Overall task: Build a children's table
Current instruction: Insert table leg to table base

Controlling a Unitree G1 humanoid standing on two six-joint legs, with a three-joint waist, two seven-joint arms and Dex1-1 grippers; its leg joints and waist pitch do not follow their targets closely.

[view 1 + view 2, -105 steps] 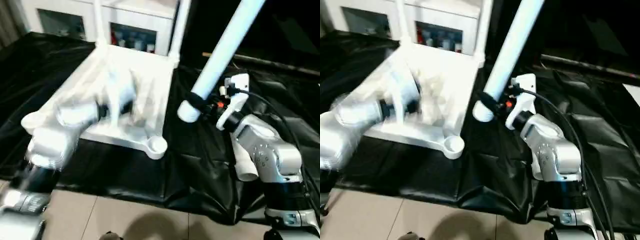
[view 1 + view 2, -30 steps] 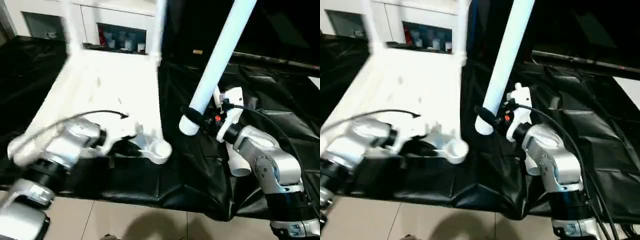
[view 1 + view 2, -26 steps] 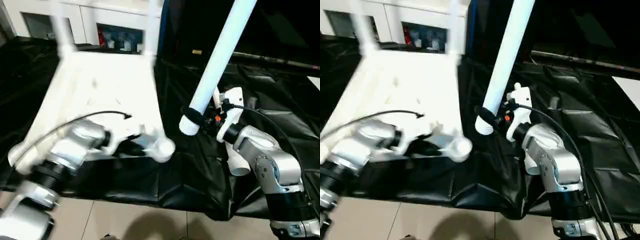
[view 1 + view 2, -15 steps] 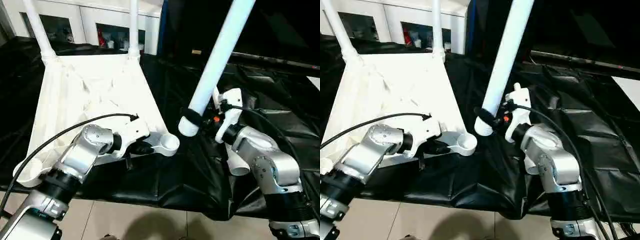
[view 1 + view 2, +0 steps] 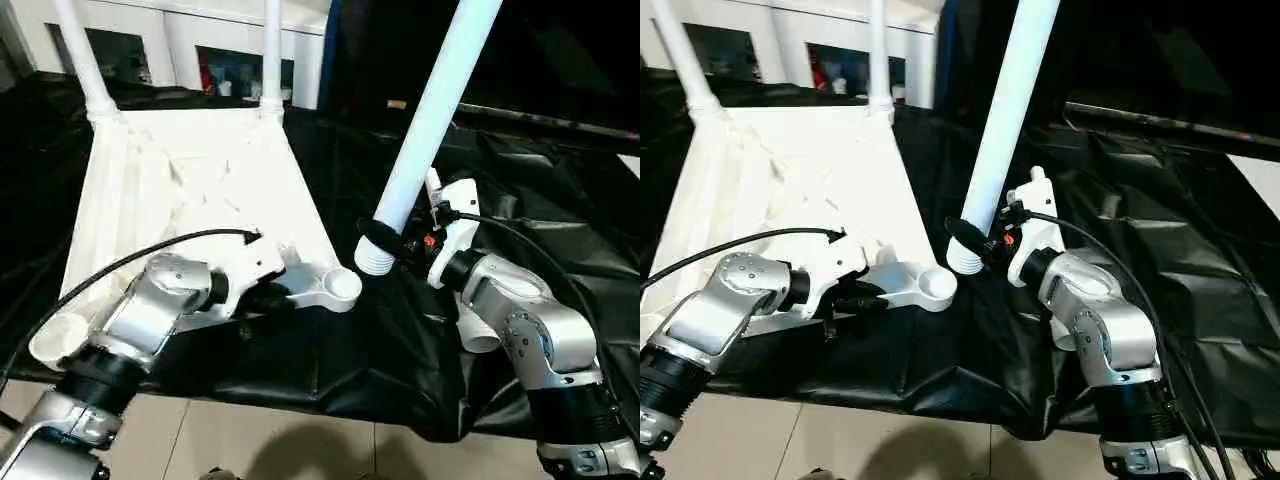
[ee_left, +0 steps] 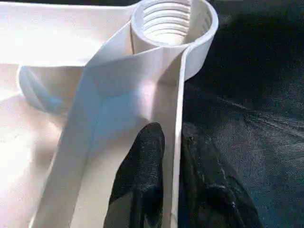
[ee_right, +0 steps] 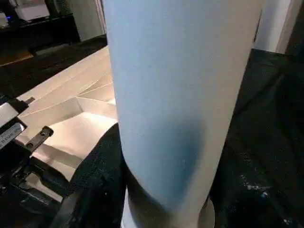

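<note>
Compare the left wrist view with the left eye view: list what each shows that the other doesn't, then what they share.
Left wrist view alone: the threads inside the corner socket, and the left claw with one finger on each side of the tabletop's thin rim wall.

Left eye view alone: two legs already standing in the far corners, the right claw holding a third leg tilted just beside the socket, another leg lying under the right forearm, and the cabinet behind.

Both: the upside-down white tabletop on the black cover.
</note>
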